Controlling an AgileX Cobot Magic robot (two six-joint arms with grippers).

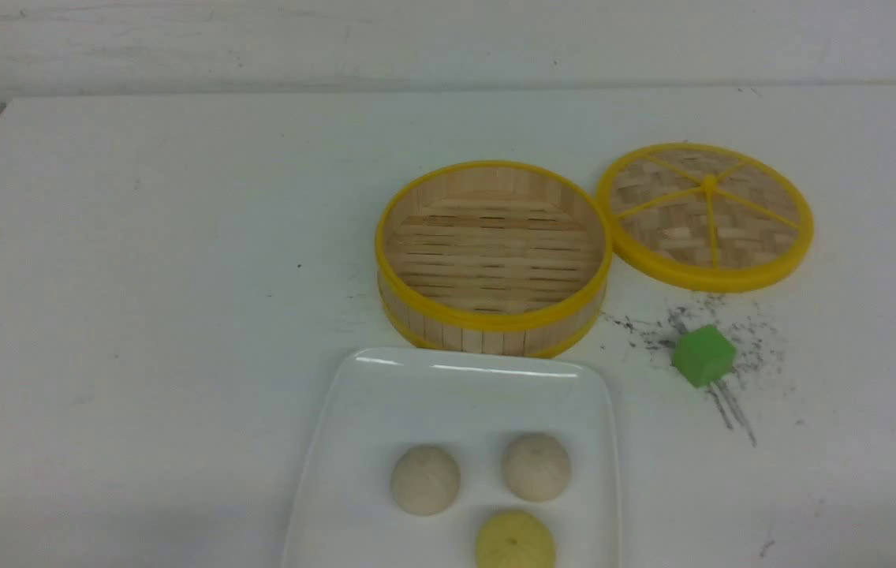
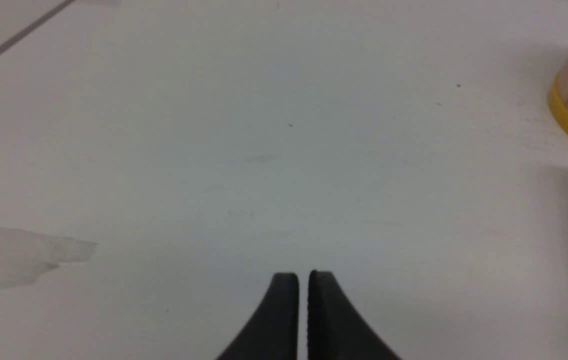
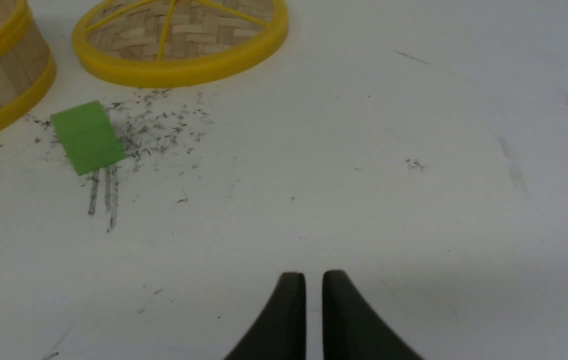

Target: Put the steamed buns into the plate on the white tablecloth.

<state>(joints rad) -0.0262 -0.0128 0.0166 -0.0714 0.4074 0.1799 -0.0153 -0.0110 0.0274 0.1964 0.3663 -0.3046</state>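
Two smooth cream-white dome-shaped steamed buns [image 1: 425, 480] [image 1: 536, 466] are resting on the glossy white rectangular plate [image 1: 448, 410].
The black left gripper [image 2: 303, 275] and black right gripper [image 3: 314, 275] are hovering, each showing a narrow gap between its tips, grasping nothing.

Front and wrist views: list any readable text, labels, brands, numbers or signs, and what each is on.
No readable text in any view.
Plate: none.
Steamer and its lid: none.
Green block: none on the faces in view.
Buns: none.
White tablecloth: dark specks and smudges, no letters or numbers.
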